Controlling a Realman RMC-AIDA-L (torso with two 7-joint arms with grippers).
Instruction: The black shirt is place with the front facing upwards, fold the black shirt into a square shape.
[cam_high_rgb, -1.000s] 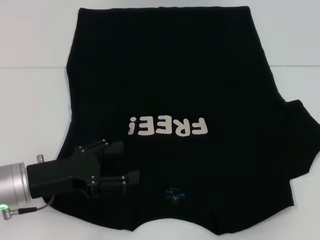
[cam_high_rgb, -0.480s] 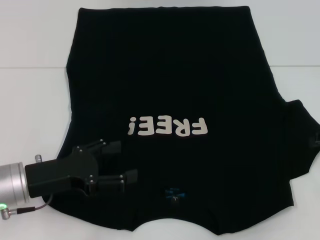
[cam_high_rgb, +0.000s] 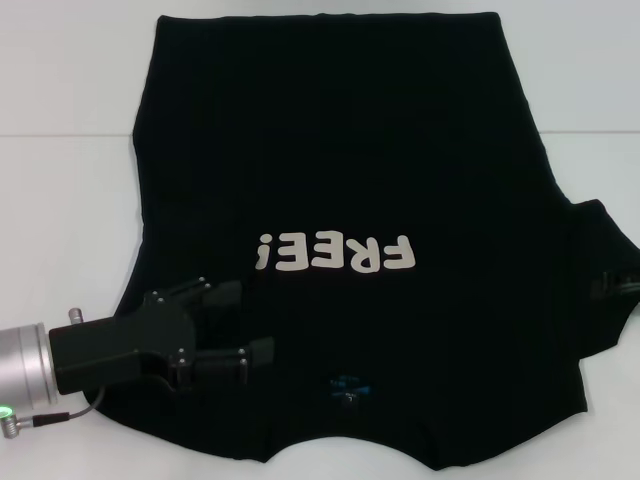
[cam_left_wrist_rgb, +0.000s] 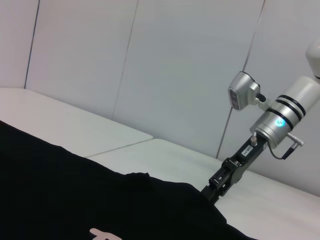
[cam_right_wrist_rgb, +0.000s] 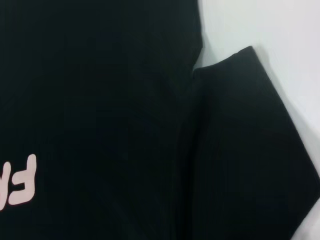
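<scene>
Our left hand (cam_high_rgb: 247, 322), fingers spread, hovers still over the black shirt (cam_high_rgb: 350, 180); right hand (cam_left_wrist_rgb: 212, 191) now reaches the sleeve, grip unclear. Folding's barely started.

**Operator:** Which markings are legible?

**Technician:** One only. The black shirt (cam_high_rgb: 340, 180) carries the cream lettering (cam_high_rgb: 335, 254) "FREE!" on its front. In the head view it stands upside down, with the exclamation mark at the robot's left end of the word.

**Operator:** Do the wrist views show it?

**Technician:** In part. The right wrist view shows the first letter or two at the frame edge (cam_right_wrist_rgb: 20, 180); the left wrist view shows a cream sliver (cam_left_wrist_rgb: 100, 234) that cannot be read.

**Operator:** The neck label?

**Technician:** The small blue neck label (cam_high_rgb: 350, 386) bears print too small to read.
</scene>
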